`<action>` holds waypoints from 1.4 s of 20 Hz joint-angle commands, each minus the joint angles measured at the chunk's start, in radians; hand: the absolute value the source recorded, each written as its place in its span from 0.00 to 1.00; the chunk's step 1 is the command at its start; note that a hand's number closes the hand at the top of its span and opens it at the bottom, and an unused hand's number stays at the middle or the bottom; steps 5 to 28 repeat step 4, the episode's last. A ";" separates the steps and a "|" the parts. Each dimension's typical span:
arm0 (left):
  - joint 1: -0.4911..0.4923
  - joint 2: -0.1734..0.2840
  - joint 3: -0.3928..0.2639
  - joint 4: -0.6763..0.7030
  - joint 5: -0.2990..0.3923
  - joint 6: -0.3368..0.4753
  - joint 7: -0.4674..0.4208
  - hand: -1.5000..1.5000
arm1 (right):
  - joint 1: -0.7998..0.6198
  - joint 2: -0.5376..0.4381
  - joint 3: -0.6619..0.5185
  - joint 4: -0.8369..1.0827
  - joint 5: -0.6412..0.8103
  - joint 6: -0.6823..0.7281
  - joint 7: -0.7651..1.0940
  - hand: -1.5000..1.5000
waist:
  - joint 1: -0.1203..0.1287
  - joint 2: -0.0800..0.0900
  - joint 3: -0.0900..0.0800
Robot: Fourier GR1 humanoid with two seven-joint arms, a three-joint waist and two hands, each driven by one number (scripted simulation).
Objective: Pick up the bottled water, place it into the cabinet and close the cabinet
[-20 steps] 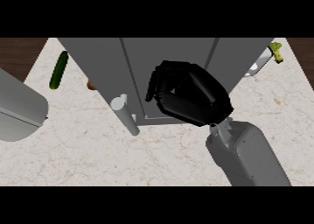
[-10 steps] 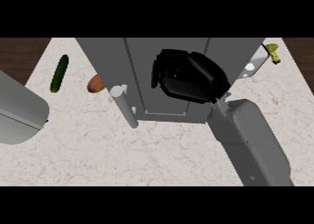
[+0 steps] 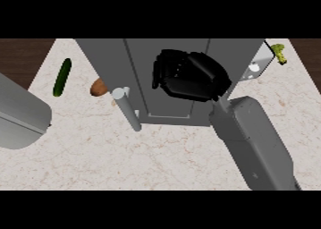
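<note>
A glossy black right hand, rounded and segmented, is carried on a boxy mid-grey forearm with softened edges. A broader, pale grey left forearm is seen, plain and unmarked.

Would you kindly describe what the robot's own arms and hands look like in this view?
The right forearm is a smooth grey casing with rounded edges, a faint seam and no visible cables or markings. It ends in a glossy black right hand with bulky, segmented fingers. The left forearm is the same plain grey, a broad rounded shell; its hand is out of view.
</note>
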 commanded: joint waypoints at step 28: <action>0.031 -0.006 0.011 -0.023 0.027 -0.031 0.033 0.00 | -0.128 0.051 -0.034 0.171 -0.004 -0.059 -0.019 1.00 | 0.046 0.037 -0.025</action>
